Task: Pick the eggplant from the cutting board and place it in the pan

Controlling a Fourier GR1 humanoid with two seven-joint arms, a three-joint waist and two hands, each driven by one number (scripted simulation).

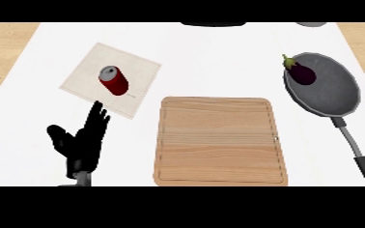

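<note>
Purple and glossy, the small eggplant [301,71] already lies in the round grey metal pan [335,96], at its upper left rim; the pale wooden cutting board [221,142] is bare. The left hand [80,142] rests open, holding nothing, so the task looks done

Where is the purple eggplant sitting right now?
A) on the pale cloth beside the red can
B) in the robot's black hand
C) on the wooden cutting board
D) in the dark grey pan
D: the purple eggplant lies against the upper left inside rim of the dark grey pan, while the wooden cutting board is bare.
</note>
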